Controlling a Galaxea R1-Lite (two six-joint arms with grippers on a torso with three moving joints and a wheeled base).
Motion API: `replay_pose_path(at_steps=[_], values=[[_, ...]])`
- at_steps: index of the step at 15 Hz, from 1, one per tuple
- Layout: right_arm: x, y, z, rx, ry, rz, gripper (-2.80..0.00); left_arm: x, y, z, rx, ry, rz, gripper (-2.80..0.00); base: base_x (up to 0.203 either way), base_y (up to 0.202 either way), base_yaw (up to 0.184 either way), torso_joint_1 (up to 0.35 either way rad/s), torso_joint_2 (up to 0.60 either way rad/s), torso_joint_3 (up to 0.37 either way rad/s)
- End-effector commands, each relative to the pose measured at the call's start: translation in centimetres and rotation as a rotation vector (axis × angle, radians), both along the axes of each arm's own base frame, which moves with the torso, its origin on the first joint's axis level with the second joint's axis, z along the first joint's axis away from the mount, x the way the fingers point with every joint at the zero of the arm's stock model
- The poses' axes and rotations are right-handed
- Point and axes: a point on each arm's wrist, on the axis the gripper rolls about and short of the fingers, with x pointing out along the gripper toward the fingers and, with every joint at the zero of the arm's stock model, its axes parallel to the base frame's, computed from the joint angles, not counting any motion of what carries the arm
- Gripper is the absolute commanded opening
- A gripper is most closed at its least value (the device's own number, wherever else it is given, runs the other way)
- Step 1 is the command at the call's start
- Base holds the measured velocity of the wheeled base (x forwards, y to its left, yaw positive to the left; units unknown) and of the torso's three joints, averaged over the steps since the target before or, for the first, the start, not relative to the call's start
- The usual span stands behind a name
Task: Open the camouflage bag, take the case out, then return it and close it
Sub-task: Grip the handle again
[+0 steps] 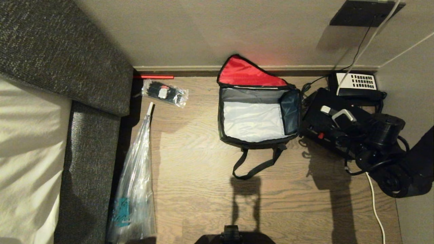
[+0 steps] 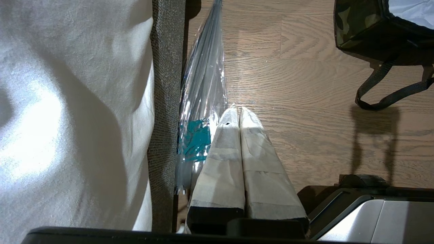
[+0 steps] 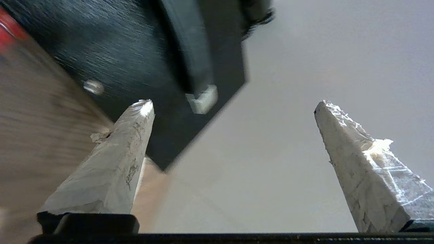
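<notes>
Right wrist view is showing the right claw (image 3: 234, 105) released, its taped fingers (image 3: 115, 156) spread wide, gripping nothing. Beyond them, the case (image 3: 129, 64) is lying on the wood floor (image 3: 40, 128). Seen from the head, the case (image 1: 325, 115) is sitting just right of the bag (image 1: 257, 118), touching it, near the far wall by a phone (image 1: 357, 83). That bag is standing open, red lid up. Left claw (image 2: 237, 110) is hanging clenched, empty, beside a clear plastic umbrella (image 2: 203, 88) at the left.
</notes>
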Motion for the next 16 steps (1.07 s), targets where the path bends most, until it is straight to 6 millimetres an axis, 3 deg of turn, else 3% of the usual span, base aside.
replay_pose_path(at_steps=[1,6,11,16], values=[[0.9,0.2,-1.3,0.055,-0.015,0.001,0.0,0.0,0.0,0.0,0.0,0.003,0.0,-2.8,0.0,0.0,0.0,0.0,0.0,0.0],[2.4,0.2,-2.5,0.064,-0.026,0.023,0.0,0.0,0.0,0.0,0.0,0.003,0.0,-2.8,0.0,0.0,0.0,0.0,0.0,0.0],[4.0,-0.1,-1.6,-0.01,-0.092,0.101,0.0,0.0,0.0,0.0,0.0,0.003,0.0,-2.8,0.0,0.0,0.0,0.0,0.0,0.0],[4.6,-1.8,-1.0,-0.097,-0.078,0.078,0.0,0.0,0.0,-0.1,0.0,0.004,0.0,-2.8,0.0,0.0,0.0,0.0,0.0,0.0]])
